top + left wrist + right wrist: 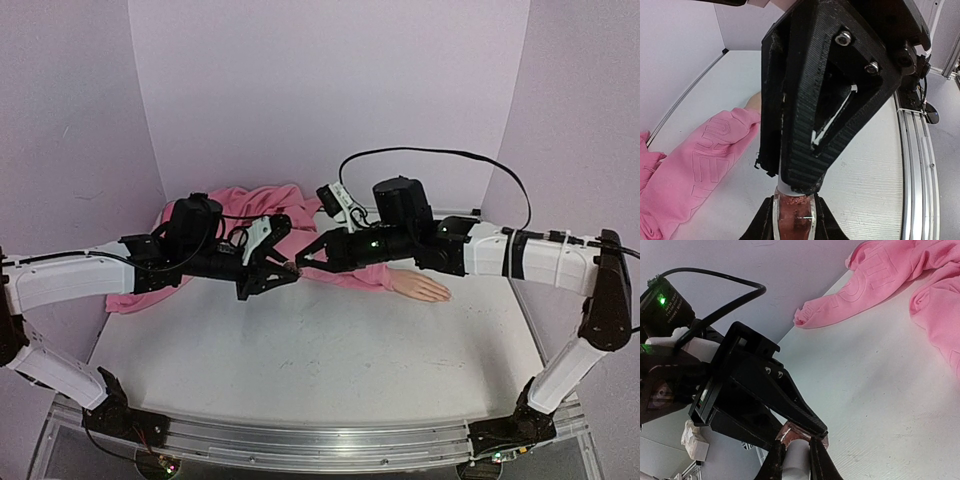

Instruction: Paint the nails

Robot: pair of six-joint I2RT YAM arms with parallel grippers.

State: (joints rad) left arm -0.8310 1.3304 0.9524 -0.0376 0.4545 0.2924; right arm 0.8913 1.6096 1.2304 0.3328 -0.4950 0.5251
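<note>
The peach mannequin hand (421, 287) lies palm down on the table right of centre, its wrist in a pink sleeve (350, 275). Its nails are too small to make out. My left gripper (283, 270) is shut on a tiny pinkish glass bottle (792, 220), held above the table left of the hand. My right gripper (303, 262) meets it tip to tip and is shut on the bottle's pale cap (796, 462). In the right wrist view the bottle (801, 432) sits between the left fingers (775, 390). The cap (785, 189) still sits on the bottle.
A pink sweatshirt (245, 215) is bunched at the back left and also shows in the left wrist view (695, 160) and the right wrist view (890, 275). Lilac walls enclose the white table (300, 360). A black cable (440, 152) arcs over the right arm.
</note>
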